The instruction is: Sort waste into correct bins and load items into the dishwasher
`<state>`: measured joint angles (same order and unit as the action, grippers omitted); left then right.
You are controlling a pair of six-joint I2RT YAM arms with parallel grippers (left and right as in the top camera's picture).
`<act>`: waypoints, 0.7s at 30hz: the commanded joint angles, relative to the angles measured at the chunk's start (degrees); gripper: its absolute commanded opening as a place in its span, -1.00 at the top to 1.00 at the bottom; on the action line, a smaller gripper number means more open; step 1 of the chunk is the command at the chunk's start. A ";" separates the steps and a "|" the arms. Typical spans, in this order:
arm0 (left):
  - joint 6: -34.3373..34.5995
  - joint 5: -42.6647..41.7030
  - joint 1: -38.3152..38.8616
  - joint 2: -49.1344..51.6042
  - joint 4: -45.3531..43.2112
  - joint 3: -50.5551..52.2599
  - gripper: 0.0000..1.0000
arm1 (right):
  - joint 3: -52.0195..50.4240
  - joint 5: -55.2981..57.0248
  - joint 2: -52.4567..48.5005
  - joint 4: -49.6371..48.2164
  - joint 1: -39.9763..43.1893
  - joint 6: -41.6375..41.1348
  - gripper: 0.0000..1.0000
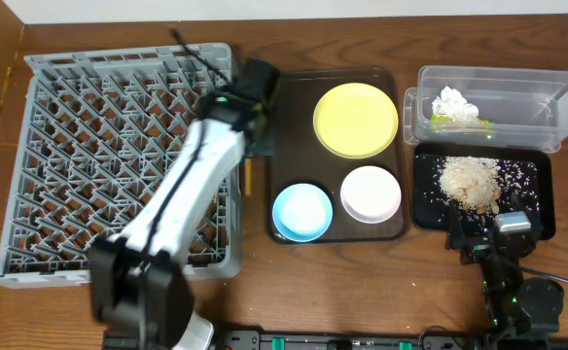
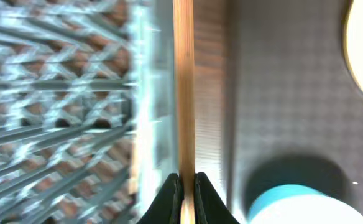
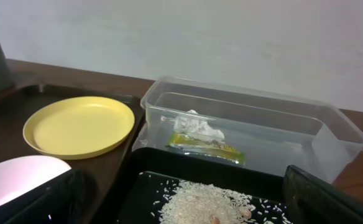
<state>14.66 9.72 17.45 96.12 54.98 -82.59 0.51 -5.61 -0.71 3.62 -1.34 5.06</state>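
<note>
Chopstick: one thin wooden chopstick runs straight out from my left fingertips, over the strip between the rack and the serving tray.
Left claw: my left claw is pinched tight on the near end of that chopstick, the two dark tips pressed to its sides.
Left arm: it reaches across the right part of the rack, with the wrist near the rack's far right corner.
Dish rack: the grey lattice dish rack sits at the left of the tabletop; I see no dishes in it.
Serving tray: the dark brown serving tray lies just beside the rack's right edge.
Plate: the round pale-yellow plate lies flat at the far end of the serving tray.
Bowls: the light-blue bowl and the white bowl stand side by side at the near end of the same tray, blue on the left.
Clear tub: the clear plastic tub stands to the right of the serving tray, at the far side.
Tub contents: crumpled white tissue and a green-and-yellow wrapper lie in the tub's left end.
Black tray: the shallow black tray sits directly in front of the tub.
Rice: a heap of beige rice grains lies in the black tray, with loose grains scattered around it.
Right claw: my right claw is spread fully wide and grips nothing; it sits at the near edge of the black tray.
</note>
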 commanded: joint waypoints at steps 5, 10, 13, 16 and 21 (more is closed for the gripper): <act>-3.39 4.52 -5.60 0.28 1.55 2.62 0.85 | -0.20 -0.24 0.33 0.04 0.20 0.59 -0.98; -6.36 4.24 -7.41 1.64 1.55 3.48 0.73 | -0.20 -0.26 0.33 0.04 0.20 0.59 -0.99; -6.51 0.15 -7.23 1.36 1.84 2.62 0.02 | -0.20 -0.24 0.33 0.04 0.20 0.59 -0.99; -6.47 -3.76 -6.54 0.46 3.74 0.70 -0.09 | -0.20 -0.26 0.33 0.04 0.22 0.59 -0.99; -6.45 -15.61 -3.28 -2.51 2.54 -1.29 -0.10 | -0.20 -0.26 0.33 0.02 0.20 0.59 -0.98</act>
<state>8.93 4.69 11.92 97.03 58.70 -81.23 0.51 -5.61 -0.71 3.62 -1.34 5.06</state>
